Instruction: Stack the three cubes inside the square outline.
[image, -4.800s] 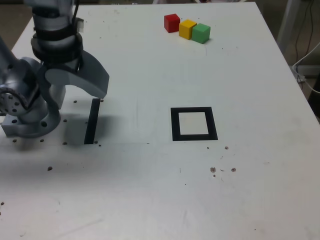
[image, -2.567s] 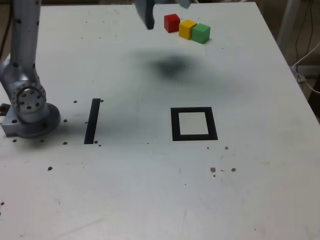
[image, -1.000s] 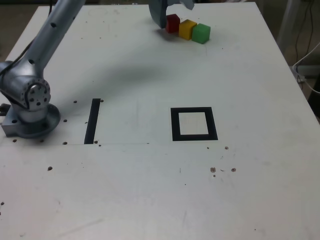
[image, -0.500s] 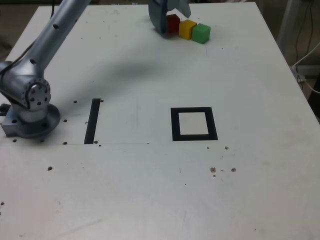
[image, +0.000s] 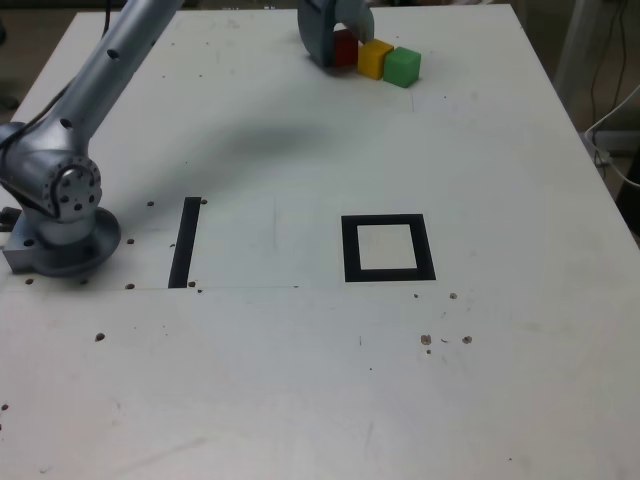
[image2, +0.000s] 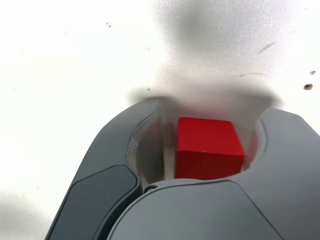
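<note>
White table (image: 250, 370). Gripper (image: 337, 35) at 12 o'clock, jaws partly open w/ red cube (image2: 207, 147) between; can't tell if gripped. Yellow (image: 375, 59) & green (image: 402, 67) cubes near 1. Square outline (image: 351, 250) approx 3 o'clock.

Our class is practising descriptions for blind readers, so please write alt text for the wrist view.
A red cube sits between the two curved grey jaws of a robot's pincer, with a visible gap on at least one side. Beyond it lies a pale tabletop with blurred shadows and a few small dark marks.
</note>
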